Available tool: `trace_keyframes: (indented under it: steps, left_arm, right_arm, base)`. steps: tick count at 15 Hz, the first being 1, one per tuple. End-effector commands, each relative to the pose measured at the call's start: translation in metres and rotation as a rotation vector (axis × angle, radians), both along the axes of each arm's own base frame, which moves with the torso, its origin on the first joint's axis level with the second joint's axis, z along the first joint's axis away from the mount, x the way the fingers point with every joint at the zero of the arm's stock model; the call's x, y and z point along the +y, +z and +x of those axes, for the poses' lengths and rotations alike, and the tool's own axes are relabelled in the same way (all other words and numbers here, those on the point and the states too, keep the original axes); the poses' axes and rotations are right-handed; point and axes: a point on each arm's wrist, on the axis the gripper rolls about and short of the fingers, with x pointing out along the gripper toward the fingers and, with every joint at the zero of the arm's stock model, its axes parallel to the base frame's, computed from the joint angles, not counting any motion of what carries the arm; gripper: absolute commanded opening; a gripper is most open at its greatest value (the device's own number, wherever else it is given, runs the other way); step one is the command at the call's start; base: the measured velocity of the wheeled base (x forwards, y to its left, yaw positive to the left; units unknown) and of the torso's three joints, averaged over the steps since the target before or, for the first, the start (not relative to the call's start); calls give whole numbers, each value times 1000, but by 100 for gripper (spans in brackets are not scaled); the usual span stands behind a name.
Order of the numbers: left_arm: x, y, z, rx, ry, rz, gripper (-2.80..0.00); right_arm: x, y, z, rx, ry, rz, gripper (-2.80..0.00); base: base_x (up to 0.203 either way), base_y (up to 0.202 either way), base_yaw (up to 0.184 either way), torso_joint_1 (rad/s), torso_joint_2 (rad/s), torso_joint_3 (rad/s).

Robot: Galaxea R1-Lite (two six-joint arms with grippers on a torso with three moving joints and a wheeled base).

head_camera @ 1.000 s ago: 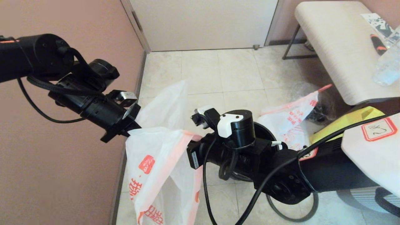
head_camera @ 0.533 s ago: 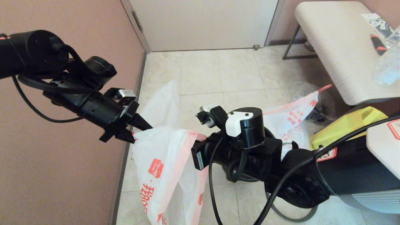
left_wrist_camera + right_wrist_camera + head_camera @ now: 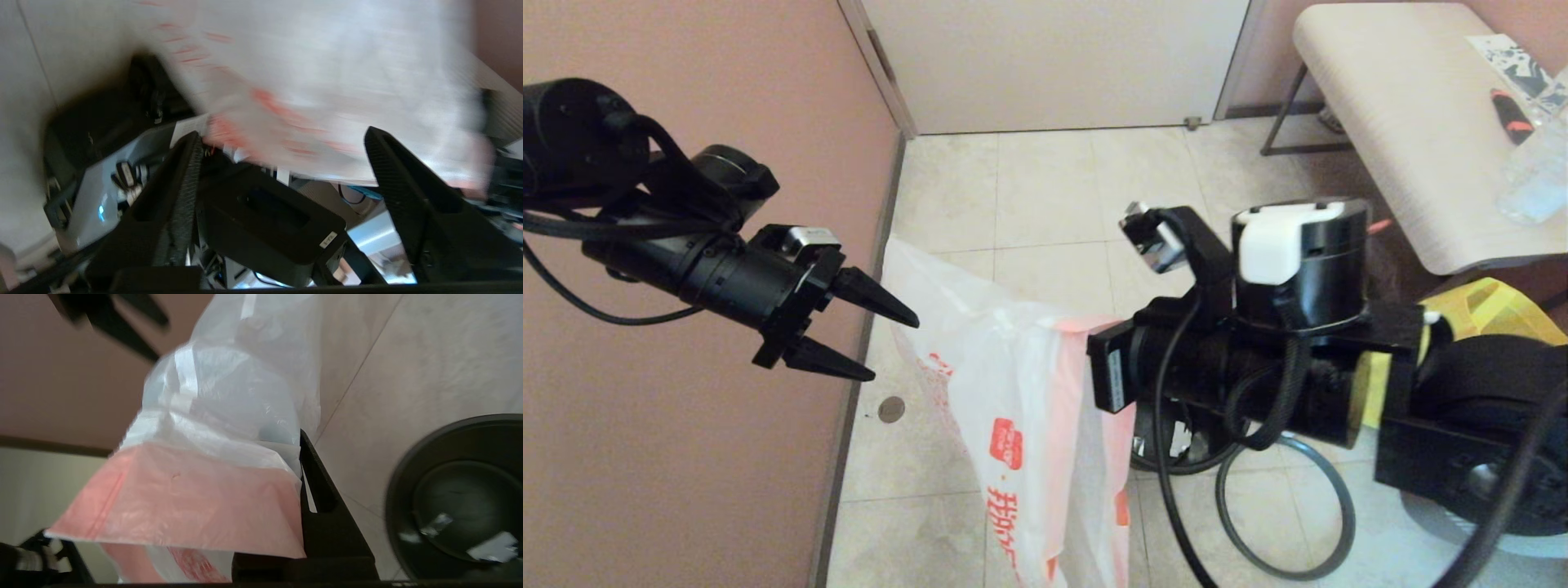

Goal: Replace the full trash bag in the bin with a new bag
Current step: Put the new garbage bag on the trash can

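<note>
The new bag [image 3: 1021,408] hangs over the tiled floor [image 3: 1054,188], its pink-orange band pinched in the closed right tool [image 3: 300,490]. The left tool [image 3: 882,343] (fingers spread wide) holds nothing beside it. The bin [image 3: 457,490] stands near.

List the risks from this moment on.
The thin white plastic new bag hangs from the right claw alone; the left claw stands open beside it, holding nothing. One pinch on the pink edge band may slip or tear. With the mouth unspread, the bag could miss the small round black plastic bin. Hanging plastic may snag the black cable.
</note>
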Motion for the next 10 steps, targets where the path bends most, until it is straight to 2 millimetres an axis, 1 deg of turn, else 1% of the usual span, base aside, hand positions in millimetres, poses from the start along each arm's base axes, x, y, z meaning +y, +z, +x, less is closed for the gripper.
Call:
trace_keyframes:
  steps: [1,3,5,6,8,9,10]
  left_arm:
    - [2,-11,-2,56,4,-2,0]
    - [3,-18,-2,78,7,-2,0]
    - [11,-24,-4,107,35,-4,0]
    - [14,-23,-7,107,45,-4,0]
    - [18,-20,-14,99,56,-3,0]
    - [19,-17,-19,92,60,-2,0]
    - [22,-19,-24,103,64,-1,0]
  right_arm:
    - [-42,46,-22,-67,-16,80,-280]
    - [-67,62,-31,-68,-26,86,-280]
    - [-91,76,-33,-88,-70,103,-280]
    - [-103,85,-34,-102,-93,113,-280]
    - [-122,103,-44,-122,-103,131,-280]
    - [-128,108,-50,-92,-97,132,-280]
    - [-137,117,-56,-45,-92,167,-280]
  base:
    - [0,0,0,0,0,0]
    - [0,0,0,0,0,0]
    - [0,0,0,0,0,0]
    - [0,0,0,0,0,0]
    - [0,0,0,0,0,0]
    - [0,0,0,0,0,0]
    - [0,0,0,0,0,0]
